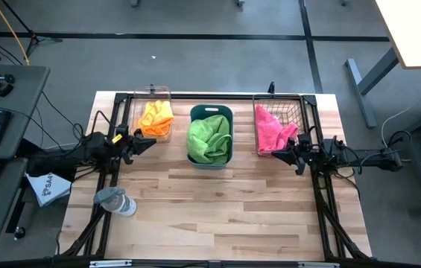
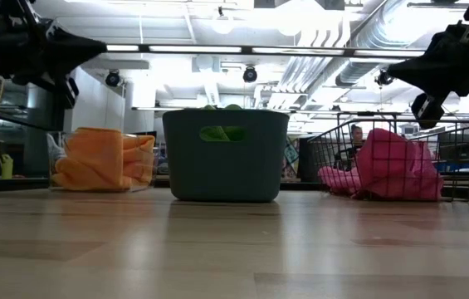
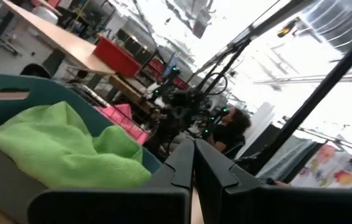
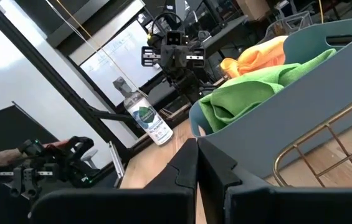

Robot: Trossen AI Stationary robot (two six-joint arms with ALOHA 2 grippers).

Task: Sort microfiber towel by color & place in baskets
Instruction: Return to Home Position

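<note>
Three bins stand in a row near the table's far edge. The clear plastic bin [image 1: 155, 115] on the left holds an orange towel [image 1: 156, 117]. The teal tub [image 1: 210, 136] in the middle holds a green towel [image 1: 209, 137]. The wire-mesh basket [image 1: 285, 119] on the right holds a pink towel [image 1: 272, 129]. My left gripper [image 1: 150, 143] hovers shut above the table just near-side of the clear bin. My right gripper [image 1: 276, 154] hovers shut by the wire basket's near rim. Neither holds anything.
A spray bottle [image 1: 115, 201] stands near the table's left edge. A keyboard and mouse sit on a desk left of the table. The near half of the wooden table [image 1: 217, 216] has no objects on it but the spray bottle.
</note>
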